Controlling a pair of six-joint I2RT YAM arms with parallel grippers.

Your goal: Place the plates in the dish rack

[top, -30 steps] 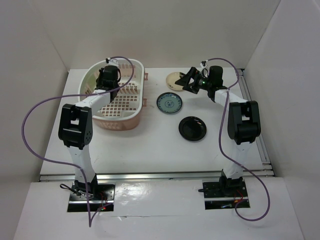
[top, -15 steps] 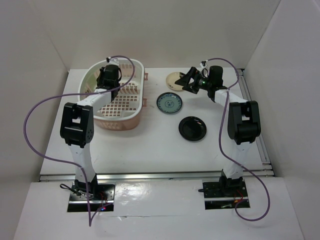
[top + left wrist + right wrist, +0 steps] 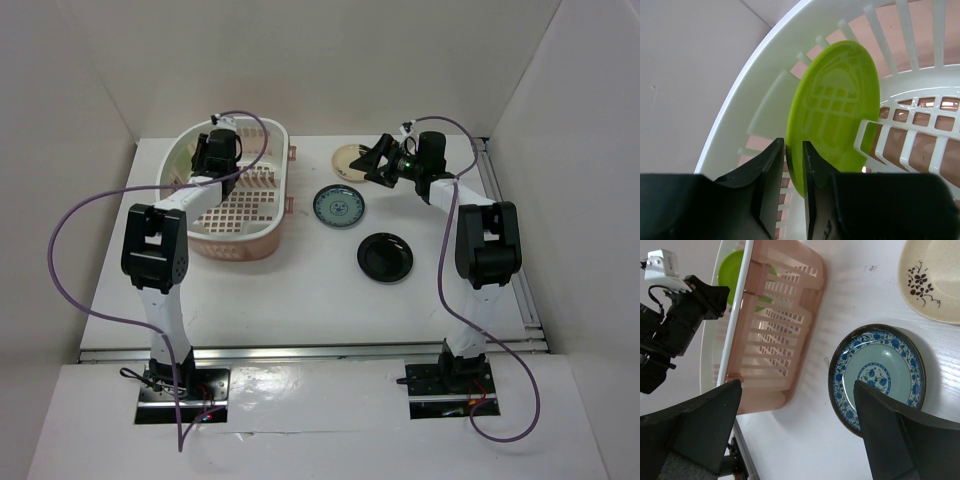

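Lime green plate (image 3: 836, 107) upright in dish rack (image 3: 751, 70), rim between left pincer (image 3: 793, 146) fingers

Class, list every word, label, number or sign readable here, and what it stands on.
No readable text anywhere.
The round cream plate carries only a dark flower sprig, the round blue-patterned plate only ornament; the round lime green plate and pale pink plastic dish rack are unmarked.
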